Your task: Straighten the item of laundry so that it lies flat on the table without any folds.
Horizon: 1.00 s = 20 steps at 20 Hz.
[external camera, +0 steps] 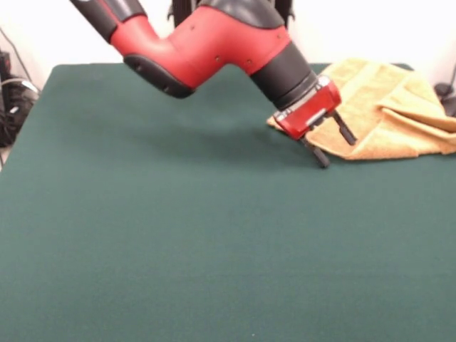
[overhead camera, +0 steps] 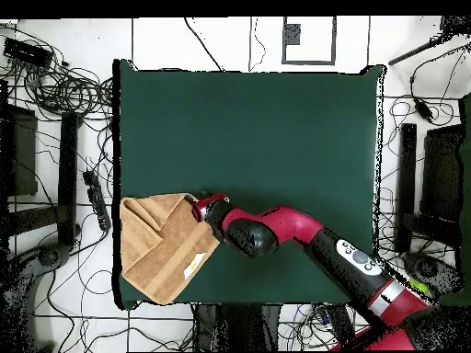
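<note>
Although the front view cuts the towel [external camera: 388, 114] off at the picture's right edge, we can see it lying rumpled at the table's [external camera: 178, 249] far right corner, with one thick fold doubled over along its right side. We see the gripper [external camera: 333, 146] tilted down at the towel's near-left edge, its two dark fingers [external camera: 318, 156] spread apart with nothing between them; one tip reaches the green cloth just beside the hem, though we cannot tell whether it touches the towel. From overhead a dark finger shows beyond the gripper's red body [overhead camera: 208, 203], at the towel's [overhead camera: 161, 248] upper right corner. That view alone shows the whole towel: it sits against the table's [overhead camera: 248, 119] left edge, turned at an angle, folded over on itself, with a small white tag [overhead camera: 192, 267] showing near its right side.
</note>
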Available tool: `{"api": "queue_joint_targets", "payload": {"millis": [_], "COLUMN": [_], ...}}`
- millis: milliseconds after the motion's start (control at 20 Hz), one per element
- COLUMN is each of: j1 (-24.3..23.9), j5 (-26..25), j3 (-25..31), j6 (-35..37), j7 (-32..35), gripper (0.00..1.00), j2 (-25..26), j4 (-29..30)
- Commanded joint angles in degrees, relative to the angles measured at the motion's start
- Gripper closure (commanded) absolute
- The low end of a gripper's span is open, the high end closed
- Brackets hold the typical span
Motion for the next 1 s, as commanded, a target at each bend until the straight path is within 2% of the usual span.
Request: {"api": "queue_joint_targets", "payload": {"millis": [50, 150, 300, 550, 850, 1000], "j1": [7.82, 8.61, 8.14, 6.25, 8.33, 9.72], "j5": [9.60, 15.17, 20.64, 23.11, 20.32, 22.54], "j3": [-8.31, -7.58, -6.76, -6.55, -11.26, -13.06], "j6": [9.40, 14.29, 17.63, 16.82, 12.71, 16.53], "j7": [14.63, 14.37, 12.08, 8.63, 8.82, 9.46], "gripper": [0.00, 0.00, 0.00, 0.00, 0.00, 0.00], "j2": [-20.63, -28.93, -35.80, -39.21, -39.50, -43.81], "j4": [2.18, 6.28, 10.23, 14.76, 16.97, 19.19]}}
